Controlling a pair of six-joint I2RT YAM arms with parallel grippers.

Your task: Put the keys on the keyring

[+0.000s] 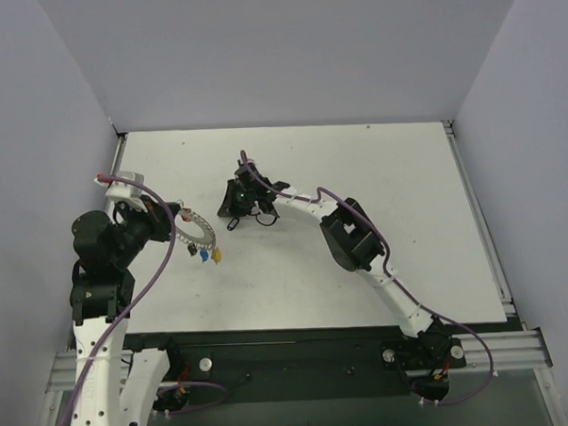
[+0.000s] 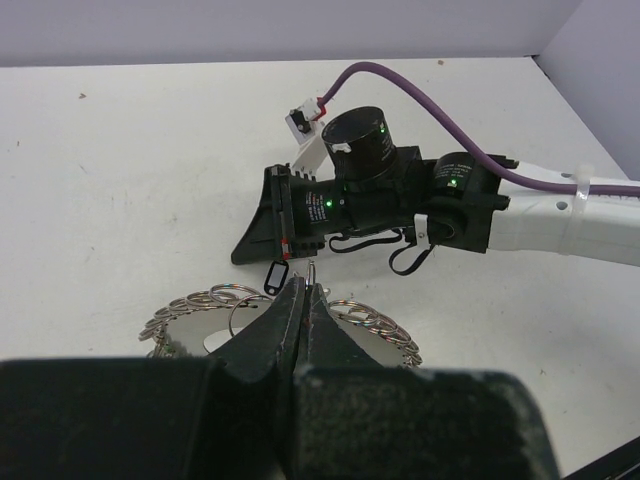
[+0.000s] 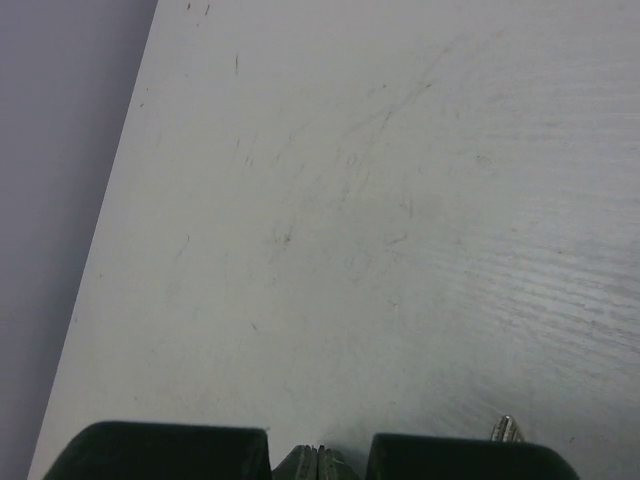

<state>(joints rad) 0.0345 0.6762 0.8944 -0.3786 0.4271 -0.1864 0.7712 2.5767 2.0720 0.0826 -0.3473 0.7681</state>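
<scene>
top view: left claw (image 1: 181, 221) is over the left side of the table (image 1: 376, 171), clamped tight on the keyring (image 1: 198, 234). the ring sticks out from it toward the table's middle. three coloured bits hang off the ring's near edge: a black piece (image 1: 191, 250), a blue piece (image 1: 204, 255) and a yellow piece (image 1: 216, 256). they're too small for me to tell key heads from tags. right claw (image 1: 232, 211) is near the middle of the table, just right of the ring and apart from it. i can't read its jaws from up here.

left wrist: the left claw's fingers (image 2: 290, 322) are pressed together, pinching the ring's thin wire at their tips. the keyring's (image 2: 190, 303) fringe of small silver rings fans out on both sides of the fingers. a black tag (image 2: 276, 277) sits just left of the fingertips. a thin silver sliver (image 2: 313, 270) pokes out just past them, and i can't tell what it is. right claw (image 2: 255, 232) is just beyond the ring, not touching it, and i see nothing in it.

right wrist: right claw (image 3: 318, 462) is nearly closed, fingers not quite meeting, nothing visible between them. scuffed white table (image 3: 400, 200) fills the view. a small silver tip (image 3: 507, 428) shows at the bottom edge, right of the fingers. i can't tell what it is.
</scene>
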